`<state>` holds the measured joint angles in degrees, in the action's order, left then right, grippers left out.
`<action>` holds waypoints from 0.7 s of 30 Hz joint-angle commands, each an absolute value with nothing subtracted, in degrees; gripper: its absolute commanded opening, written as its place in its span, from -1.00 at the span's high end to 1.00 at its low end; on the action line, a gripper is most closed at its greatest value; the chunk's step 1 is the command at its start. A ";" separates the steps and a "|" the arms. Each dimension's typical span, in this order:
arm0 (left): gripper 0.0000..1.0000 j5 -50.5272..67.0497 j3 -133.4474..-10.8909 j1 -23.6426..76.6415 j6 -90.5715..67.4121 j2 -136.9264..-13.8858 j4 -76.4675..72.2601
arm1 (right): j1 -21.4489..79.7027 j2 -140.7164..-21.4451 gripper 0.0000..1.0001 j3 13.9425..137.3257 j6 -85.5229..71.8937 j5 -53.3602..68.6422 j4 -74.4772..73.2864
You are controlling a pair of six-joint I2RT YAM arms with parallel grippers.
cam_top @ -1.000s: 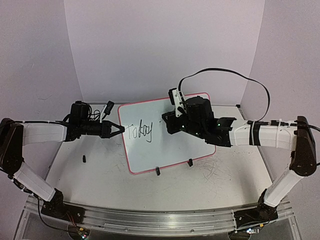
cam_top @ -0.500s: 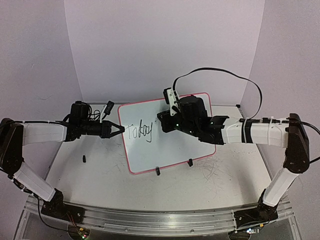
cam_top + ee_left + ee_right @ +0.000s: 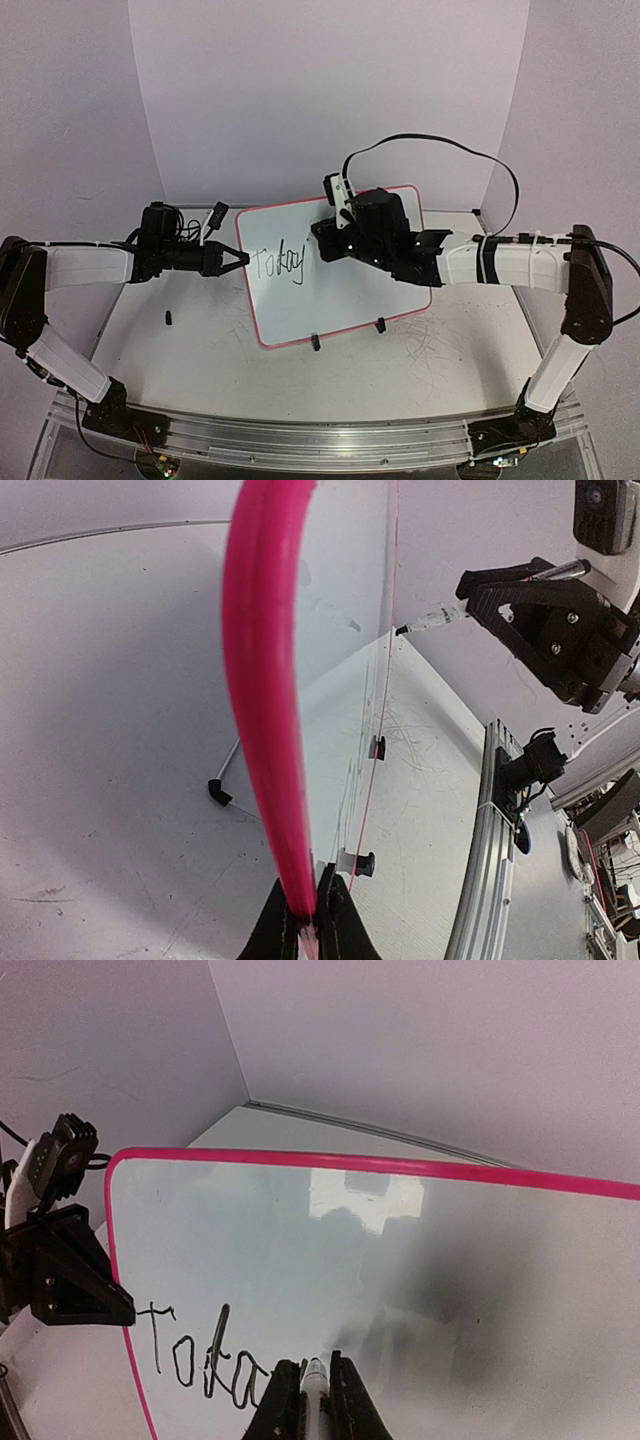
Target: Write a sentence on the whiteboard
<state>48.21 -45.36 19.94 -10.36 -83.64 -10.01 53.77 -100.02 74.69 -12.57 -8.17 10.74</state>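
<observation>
The whiteboard (image 3: 350, 290) stands tilted on the table, with a pink rim and two black clip feet. Its black writing (image 3: 277, 265) reads "Today". My left gripper (image 3: 240, 258) is shut on the board's left rim; the left wrist view shows its jaws (image 3: 308, 925) pinching the pink rim (image 3: 262, 680) edge-on. My right gripper (image 3: 318, 240) is shut on a marker (image 3: 316, 1385), whose tip is at the board face (image 3: 400, 1240) just right of the writing (image 3: 200, 1365). The marker (image 3: 432, 618) also shows in the left wrist view.
A small black cap (image 3: 168, 318) lies on the table left of the board. Clip feet (image 3: 315, 342) (image 3: 380, 325) hold the board's near edge. Grey scribble marks (image 3: 430, 345) cover the table at the right. Purple walls close the back and sides.
My right gripper with the marker has moved left across the board to the end of "Today". The left gripper and the board have stayed still.
</observation>
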 commanded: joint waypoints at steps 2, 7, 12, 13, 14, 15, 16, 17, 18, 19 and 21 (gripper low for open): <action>1.00 39.11 -45.47 20.13 -6.54 -85.08 -7.82 | 53.43 -101.65 1.00 77.71 -13.19 -8.38 12.83; 1.00 39.20 -45.49 20.13 -6.51 -85.08 -7.74 | 53.41 -102.30 1.00 77.73 -13.53 -8.77 12.84; 1.00 39.20 -45.49 20.13 -6.50 -85.08 -7.73 | 53.32 -102.49 1.00 77.00 -13.76 -11.31 12.87; 1.00 39.20 -45.52 20.13 -6.47 -85.10 -7.73 | 53.32 -102.44 1.00 76.80 -13.80 -11.72 12.80; 1.00 39.20 -45.58 20.14 -6.43 -85.11 -7.73 | 53.28 -102.37 1.00 76.55 -13.85 -11.99 12.61; 1.00 39.21 -45.58 20.14 -6.42 -85.08 -7.74 | 53.30 -102.24 1.00 76.25 -13.97 -12.04 12.27; 1.00 39.24 -45.54 20.13 -6.42 -85.08 -7.74 | 53.39 -102.04 1.00 75.96 -14.10 -11.89 11.90; 1.00 39.21 -45.53 20.13 -6.42 -85.10 -7.74 | 53.61 -101.51 1.00 75.45 -14.28 -11.43 11.51; 1.00 39.19 -45.53 20.14 -6.42 -85.16 -7.73 | 54.03 -100.74 1.00 75.00 -14.32 -11.15 11.08; 1.00 39.15 -45.59 20.13 -6.43 -85.20 -7.70 | 54.73 -99.50 1.00 74.49 -14.31 -10.62 10.85; 1.00 39.11 -45.60 20.15 -6.42 -85.21 -7.69 | 55.67 -95.78 1.00 72.96 -14.89 -7.16 11.33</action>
<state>47.90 -45.36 19.94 -10.33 -83.64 -9.98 54.11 -101.78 75.24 -13.67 -9.74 11.09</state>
